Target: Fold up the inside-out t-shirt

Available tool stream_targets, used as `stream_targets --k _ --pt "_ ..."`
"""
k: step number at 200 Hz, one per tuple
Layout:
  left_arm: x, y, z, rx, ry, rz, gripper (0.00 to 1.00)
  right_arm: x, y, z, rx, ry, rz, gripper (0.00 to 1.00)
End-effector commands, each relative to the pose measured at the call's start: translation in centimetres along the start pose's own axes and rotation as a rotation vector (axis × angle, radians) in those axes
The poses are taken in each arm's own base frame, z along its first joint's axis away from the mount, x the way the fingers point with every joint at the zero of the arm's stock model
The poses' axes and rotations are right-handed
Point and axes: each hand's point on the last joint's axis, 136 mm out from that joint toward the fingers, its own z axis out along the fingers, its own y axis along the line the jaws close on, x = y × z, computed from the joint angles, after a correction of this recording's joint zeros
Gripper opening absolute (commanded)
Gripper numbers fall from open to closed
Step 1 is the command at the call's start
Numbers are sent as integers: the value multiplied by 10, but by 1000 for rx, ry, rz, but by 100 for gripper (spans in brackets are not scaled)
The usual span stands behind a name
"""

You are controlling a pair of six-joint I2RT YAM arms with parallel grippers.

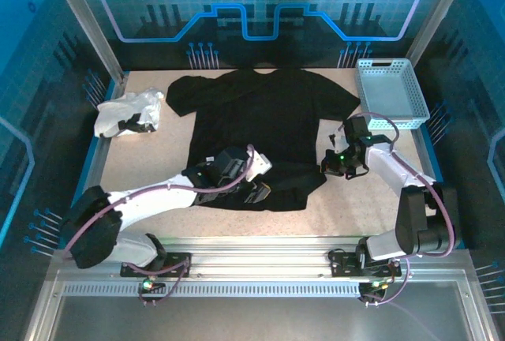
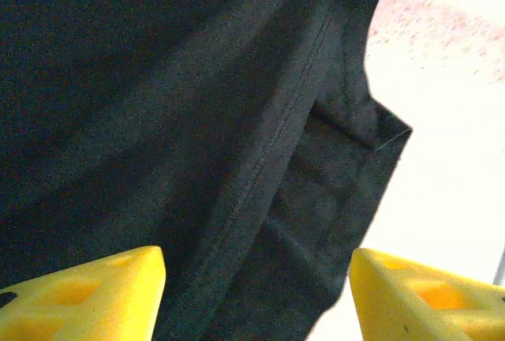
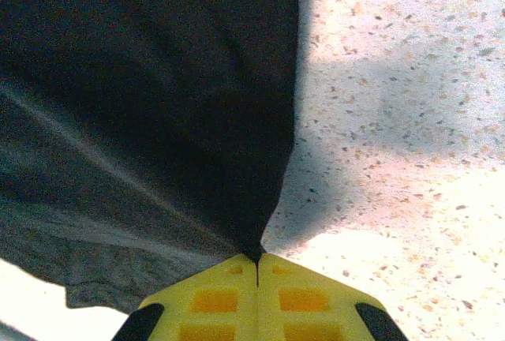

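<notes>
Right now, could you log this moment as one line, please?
left gripper open over t-shirt hem | right gripper shut on t-shirt edge

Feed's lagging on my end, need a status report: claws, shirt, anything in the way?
Right claw shut on plain black cloth t-shirt, right edge. Left claw open over its lower part. Crumpled white plastic bag lies apart, far left.

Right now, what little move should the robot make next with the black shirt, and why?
Probably shut the left pincer on the hem of the t-shirt: it stands open over the fabric, while the right pincer is shut on the shirt's edge.
</notes>
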Motion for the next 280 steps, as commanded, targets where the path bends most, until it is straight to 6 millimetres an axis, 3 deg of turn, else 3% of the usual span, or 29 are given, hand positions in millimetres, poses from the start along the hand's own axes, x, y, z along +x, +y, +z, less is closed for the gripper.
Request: stream_targets --k 1,42,82,148,175,190,205,223,244,256,267,280 --pt "2 -2 13 -14 60 200 65 -6 22 -12 -128 -1 -6 0" --pt "13 8 34 -65 134 276 67 -12 39 -40 -231 -57 5 0" --pt "8 12 48 -85 125 294 69 -15 55 -64 -316 -97 10 0" --pt "2 29 65 -181 97 322 65 -16 63 -81 -373 -131 18 0" --pt "4 39 68 -233 91 329 50 -16 61 -84 -366 -139 23 0" --pt "1 41 66 -242 71 324 35 -16 57 -82 -350 -140 28 0" --pt "-3 41 64 -238 60 306 13 -16 53 -79 -334 -143 35 0" --pt "-9 41 59 -228 44 269 0 -22 45 -74 -295 -165 49 0" --pt "-22 40 43 -211 7 192 0 -38 21 -73 -93 -236 42 21" --pt "-30 38 32 -175 -6 121 0 -44 20 -80 5 -310 -16 34" --pt "-33 39 23 -153 -2 50 0 -43 41 -87 -8 -393 -138 45" --pt "-35 41 13 -134 11 -33 0 -26 80 -87 -108 -476 -350 53"
